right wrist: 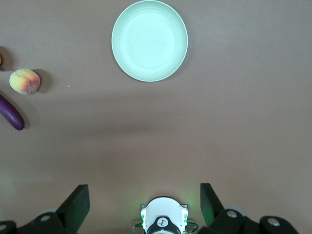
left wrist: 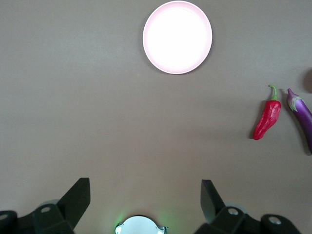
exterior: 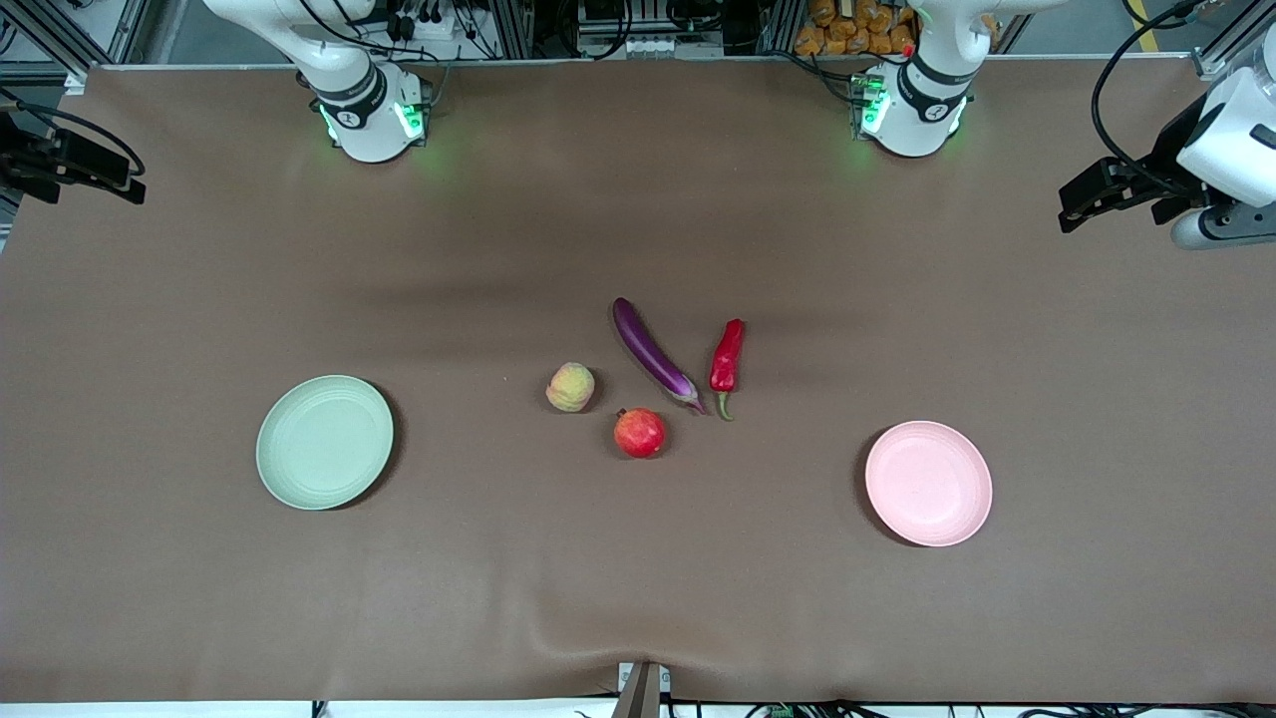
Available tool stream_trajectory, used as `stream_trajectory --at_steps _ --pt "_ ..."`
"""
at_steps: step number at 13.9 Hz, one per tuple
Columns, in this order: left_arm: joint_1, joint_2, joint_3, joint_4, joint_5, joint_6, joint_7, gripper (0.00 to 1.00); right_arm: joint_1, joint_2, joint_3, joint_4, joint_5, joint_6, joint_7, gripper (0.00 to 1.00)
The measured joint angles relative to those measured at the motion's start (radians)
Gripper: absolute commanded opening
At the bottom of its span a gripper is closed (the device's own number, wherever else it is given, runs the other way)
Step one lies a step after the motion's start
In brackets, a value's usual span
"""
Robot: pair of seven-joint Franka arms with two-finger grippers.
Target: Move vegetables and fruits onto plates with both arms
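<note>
A purple eggplant (exterior: 653, 354) and a red chili (exterior: 727, 359) lie side by side mid-table. Nearer the front camera sit a yellowish-pink peach (exterior: 570, 387) and a red pomegranate (exterior: 640, 432). The pale green plate (exterior: 324, 442) lies bare toward the right arm's end, the pale pink plate (exterior: 928, 483) bare toward the left arm's end. My left gripper (exterior: 1097, 194) hangs open and empty high over its end of the table. Its wrist view shows the pink plate (left wrist: 177, 37), chili (left wrist: 267, 119) and eggplant (left wrist: 303, 114). My right gripper (exterior: 60, 165) is open and empty high over its end, with the green plate (right wrist: 149, 40) and peach (right wrist: 24, 81) in its wrist view.
A brown cloth (exterior: 638, 598) covers the whole table and wrinkles slightly at the edge nearest the front camera. The green-lit arm bases (exterior: 371, 115) (exterior: 912, 110) stand along the edge farthest from that camera. Frames and cables lie past that edge.
</note>
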Motion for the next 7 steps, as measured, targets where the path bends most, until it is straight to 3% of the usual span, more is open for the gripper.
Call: stream_trajectory --at_steps 3,7 --pt "0.001 -0.001 -0.013 -0.018 0.000 0.007 -0.001 1.00 -0.001 0.000 -0.007 0.000 0.000 0.000 0.000 1.00" --pt "0.000 -0.007 -0.080 -0.102 0.000 0.098 -0.072 1.00 -0.002 0.000 -0.008 0.000 0.000 0.001 0.000 1.00"
